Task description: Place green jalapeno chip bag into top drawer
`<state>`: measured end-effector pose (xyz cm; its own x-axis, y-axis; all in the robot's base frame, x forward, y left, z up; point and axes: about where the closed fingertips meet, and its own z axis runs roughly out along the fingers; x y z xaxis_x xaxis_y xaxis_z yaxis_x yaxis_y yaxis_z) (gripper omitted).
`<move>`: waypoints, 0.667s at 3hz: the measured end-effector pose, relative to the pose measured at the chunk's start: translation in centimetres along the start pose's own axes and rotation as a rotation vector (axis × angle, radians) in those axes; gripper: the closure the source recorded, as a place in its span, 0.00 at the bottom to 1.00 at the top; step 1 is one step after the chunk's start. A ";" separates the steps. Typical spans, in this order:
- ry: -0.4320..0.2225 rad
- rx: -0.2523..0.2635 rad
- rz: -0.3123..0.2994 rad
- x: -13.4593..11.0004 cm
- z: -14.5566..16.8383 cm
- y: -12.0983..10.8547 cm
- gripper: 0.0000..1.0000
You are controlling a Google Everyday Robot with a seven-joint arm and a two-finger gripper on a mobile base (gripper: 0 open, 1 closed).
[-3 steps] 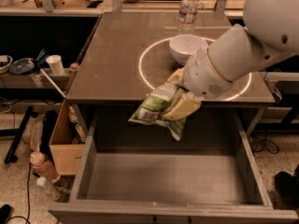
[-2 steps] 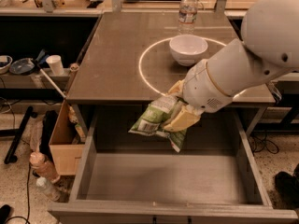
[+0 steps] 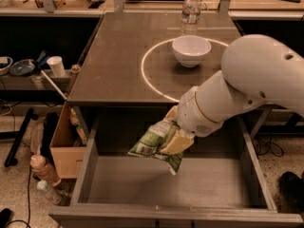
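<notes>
Bag (image 3: 154, 144), crinkly green with a white panel, is held over the open grey metal drawer (image 3: 142, 186), long axis slanted, free end lower, clamped by the pincer (image 3: 175, 140) beneath the desk (image 3: 118, 56) edge.

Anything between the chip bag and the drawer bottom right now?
Nothing, in the camera view: the gripper holds the green jalapeno chip bag above the open top drawer, whose floor beneath is bare.

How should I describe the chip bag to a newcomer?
Find the wide grey drawer pulled open below the table. Above its middle, the gripper on the white arm holds the chip bag. It is the only crinkly green thing, unlike the white bowl and bottle on the tabletop.
</notes>
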<state>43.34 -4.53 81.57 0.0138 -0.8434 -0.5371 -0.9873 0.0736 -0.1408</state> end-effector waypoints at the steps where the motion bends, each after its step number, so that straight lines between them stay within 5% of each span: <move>1: 0.038 -0.013 0.019 1.0 2.5 0.7 1.00; 2: 0.077 -0.032 0.024 2.0 5.4 1.3 1.00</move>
<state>42.93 -3.23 75.81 -0.0212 -0.8802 -0.4742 -0.9918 0.0784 -0.1011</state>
